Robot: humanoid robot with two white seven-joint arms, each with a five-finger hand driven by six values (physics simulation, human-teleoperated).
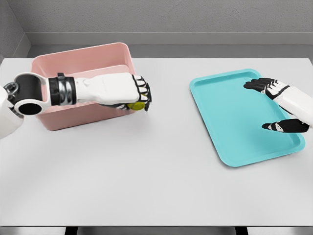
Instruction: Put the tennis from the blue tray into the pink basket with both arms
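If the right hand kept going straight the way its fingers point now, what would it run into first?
The right hand points left across the blue tray, which shows nothing in it. Farther along that line sits the left hand, shut on the tennis ball at the pink basket. Depth is unclear; the tray rim might catch first.

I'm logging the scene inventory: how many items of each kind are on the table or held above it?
Pink basket: 1
Blue tray: 1
Tennis ball, gripped in the left hand by the basket's right wall: 1
Total: 3
The right hand hovers open over the tray, holding nothing.
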